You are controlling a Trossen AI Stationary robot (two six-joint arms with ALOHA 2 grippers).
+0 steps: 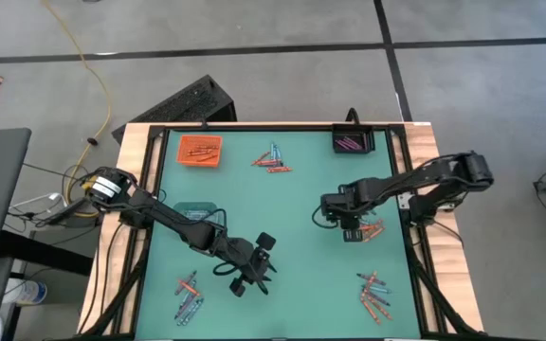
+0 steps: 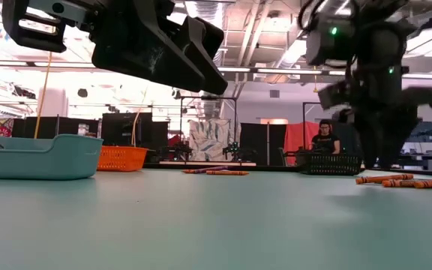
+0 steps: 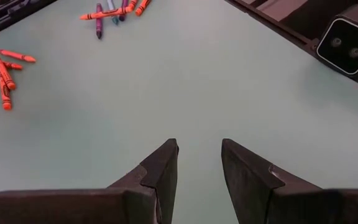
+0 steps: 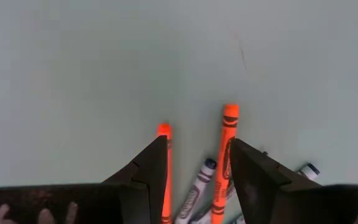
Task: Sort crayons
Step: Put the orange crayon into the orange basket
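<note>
Crayons lie in loose heaps on the green table: one at the far middle point(image 1: 273, 161), one near left point(image 1: 190, 294), one near right point(image 1: 375, 294) and one at the right point(image 1: 373, 230). My right gripper point(image 4: 197, 146) points down over the right heap, open. An orange crayon point(image 4: 229, 134) and a blue-grey one point(image 4: 201, 180) lie between its fingers, and another orange crayon point(image 4: 165, 134) lies beside one finger. None of them is gripped. My left gripper point(image 3: 199, 146) hovers open over bare table at the near middle point(image 1: 254, 273).
An orange tray point(image 1: 200, 150) with crayons stands at the far left. A black tray point(image 1: 354, 142) stands at the far right and a teal tray point(image 2: 36, 156) at the left. A person point(image 2: 326, 135) sits in the room beyond the table.
</note>
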